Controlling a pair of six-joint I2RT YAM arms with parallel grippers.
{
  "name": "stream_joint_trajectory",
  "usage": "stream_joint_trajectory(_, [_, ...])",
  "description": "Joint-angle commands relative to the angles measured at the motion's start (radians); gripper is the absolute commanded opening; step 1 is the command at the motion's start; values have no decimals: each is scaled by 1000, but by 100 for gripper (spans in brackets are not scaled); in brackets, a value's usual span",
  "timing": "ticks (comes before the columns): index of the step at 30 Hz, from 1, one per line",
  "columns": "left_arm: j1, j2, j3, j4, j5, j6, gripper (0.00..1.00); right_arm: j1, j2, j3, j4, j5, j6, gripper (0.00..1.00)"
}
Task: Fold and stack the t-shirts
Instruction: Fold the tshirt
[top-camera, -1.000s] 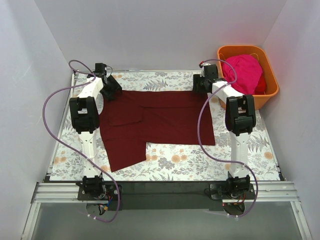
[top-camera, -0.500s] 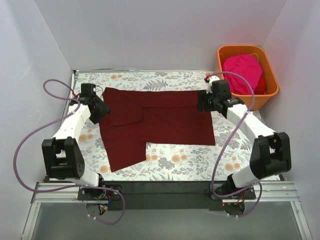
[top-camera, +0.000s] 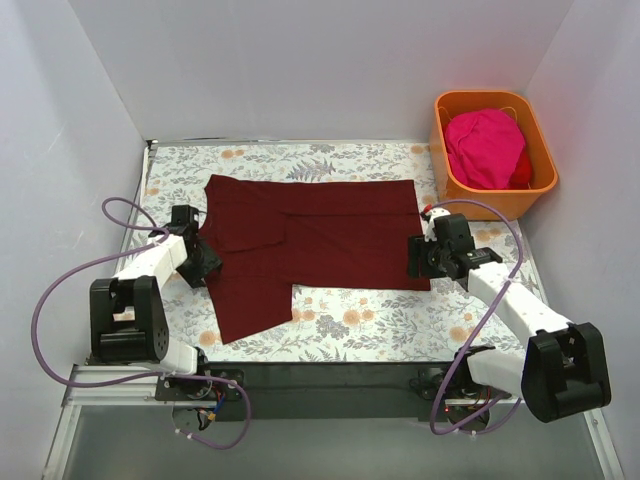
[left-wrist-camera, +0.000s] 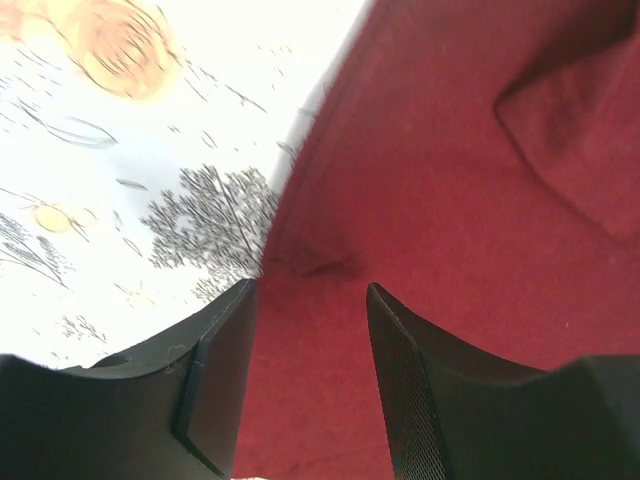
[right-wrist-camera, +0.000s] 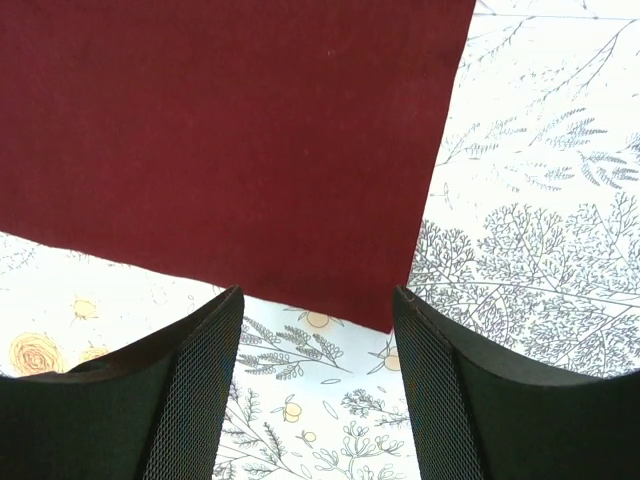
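Bench (top-camera: 330, 325): a floral-print cloth covers it; both arms are bolted at the near edge and reach out low over it.
Maroon shirt (top-camera: 310, 235): it lies spread flat across the middle of the bench, its long top edge towards the far edge, one flap hanging down towards the near left corner. One sleeve looks already folded in on the left part.
Orange tub (top-camera: 538, 185): it stands at the far right corner, apart from the maroon shirt.
Pink shirt (top-camera: 485, 145): it is bunched up inside the tub, not yet touched by either arm.
Step in hand: I'd judge this a later fold of the maroon shirt, with both arms lining up on its near side for a paired pinch.
Left arm: it is stretched low along the left edge of the bench, forearm nearly level, wrist turned in at the shirt.
Left claw (left-wrist-camera: 308, 300): its fingers stand apart, straddling the shirt's left hem where a small pucker shows; nothing is gripped.
Right arm: it is bent low from the near right corner, wrist pointing at the shirt's near right corner.
Right claw (right-wrist-camera: 318, 305): it gapes wide just above that cloth corner, holding nothing.
Next move: each claw would likely need to drop, close on its bit of hem, then lift together so the cloth carries over evenly.
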Motion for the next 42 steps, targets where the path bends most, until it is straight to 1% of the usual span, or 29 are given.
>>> stream_joint_trajectory(1, [41,-21,5,40,-50,2,46,5,-35,-24,15,0,12,67])
stream_joint_trajectory(5, [58,-16,-12,74,-61,3,46,5,-35,-30,15,0,18,67])
stream_joint_trajectory(10, [59,28,-25,109,11,11,45,7,-30,-30,14,1,21,67])
stream_joint_trajectory(14, [59,37,-43,131,41,20,45,7,-38,-33,11,14,27,67])
stream_joint_trajectory(17, [59,48,-60,137,38,26,44,7,-37,-35,7,30,29,67])
stream_joint_trajectory(18, [59,53,-61,135,32,28,40,5,-37,-35,3,34,27,67])
stream_joint_trajectory(19, [59,63,-64,129,27,29,33,5,-38,-35,0,43,30,67])
stream_joint_trajectory(20, [61,68,-66,122,27,25,25,7,-40,-35,-2,47,36,66])
stream_joint_trajectory(21, [59,70,-66,117,31,23,14,7,-46,-35,-3,52,38,66])
stream_joint_trajectory(24, [59,61,-74,102,30,23,0,5,-56,-39,-14,92,56,66])
stream_joint_trajectory(29, [59,-2,-98,94,5,35,0,2,-50,-39,-51,178,111,66])
stream_joint_trajectory(32, [59,-18,-107,97,-5,34,0,1,-20,-39,-65,198,136,66])
stream_joint_trajectory(33, [59,-19,-107,99,-7,34,0,1,-9,-38,-65,196,139,65])
stream_joint_trajectory(34, [59,-19,-109,102,-7,34,0,2,0,-30,-72,187,142,62])
stream_joint_trajectory(36, [59,-15,-106,109,-4,35,0,4,19,-24,-71,178,147,58])
stream_joint_trajectory(38, [59,-16,-103,109,-5,35,0,5,31,-19,-63,179,157,56])
stream_joint_trajectory(42, [59,-27,-98,115,-13,34,0,7,86,-9,-62,178,165,56])
